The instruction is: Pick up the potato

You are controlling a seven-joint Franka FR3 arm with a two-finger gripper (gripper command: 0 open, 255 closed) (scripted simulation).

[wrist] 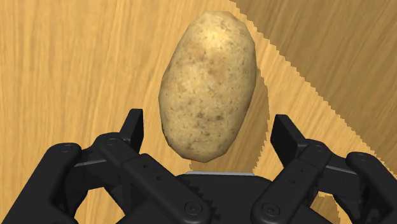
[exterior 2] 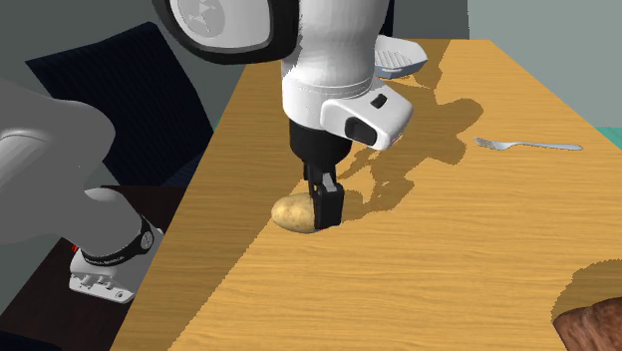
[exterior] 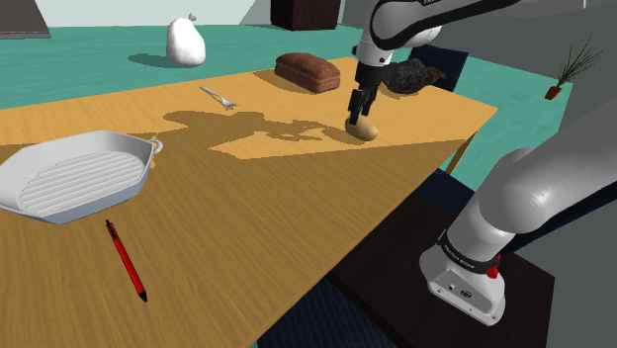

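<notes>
Claw (wrist: 208, 125) low over potato (wrist: 207, 83), fingers wide, straddling it without contact. Potato lies on desk (wrist: 63, 63). Approach looks done; closing and lifting remain.

Matt, speckled potato (wrist: 207, 83) on grained wood table (wrist: 63, 63)

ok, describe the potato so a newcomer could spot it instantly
On the long wooden table, go to the end by the dark brown loaf, under the black gripper. The potato lies on the tabletop between its open fingers: a small, tan, speckled oval, paler and rounder than the blocky loaf.
</notes>
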